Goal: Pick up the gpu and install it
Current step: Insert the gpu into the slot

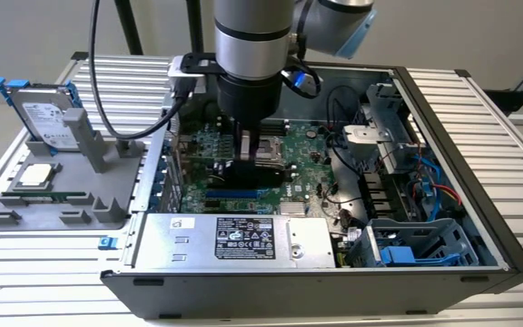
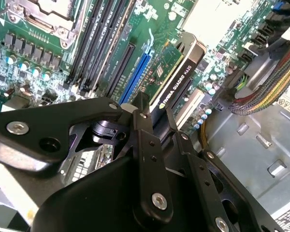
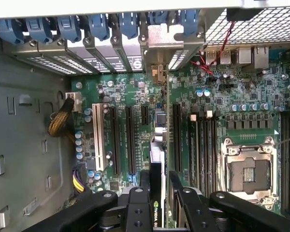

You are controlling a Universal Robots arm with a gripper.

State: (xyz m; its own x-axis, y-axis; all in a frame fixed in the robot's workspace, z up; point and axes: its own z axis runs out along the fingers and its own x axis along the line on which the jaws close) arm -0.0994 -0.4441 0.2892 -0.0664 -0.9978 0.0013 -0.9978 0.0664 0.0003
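The gpu (image 2: pixel 176 79) stands on edge over the motherboard (image 2: pixel 34 58), beside a long blue slot (image 2: pixel 135 72); its black shroud edge and green board both show. My gripper (image 2: pixel 157 121) is shut on the card's upper edge, one black finger on each face. In the first wrist view the gpu (image 3: pixel 157 145) runs edge-on between the expansion slots, its silver bracket (image 3: pixel 160 46) against the case's rear wall, with my gripper (image 3: pixel 159 186) clamped on it. In the exterior view my gripper (image 1: pixel 248 146) reaches down into the open case onto the dark gpu (image 1: pixel 248 178). How deep the card sits I cannot tell.
The open computer case (image 1: pixel 479 170) holds a power supply (image 1: pixel 234 242), a drive cage (image 1: pixel 416 245) and loose cables (image 1: pixel 348 136). The CPU socket (image 3: pixel 246 171) lies beside the memory slots. On the exterior view's left, a grey fixture (image 1: pixel 62 197) carries a hard drive (image 1: pixel 43 112).
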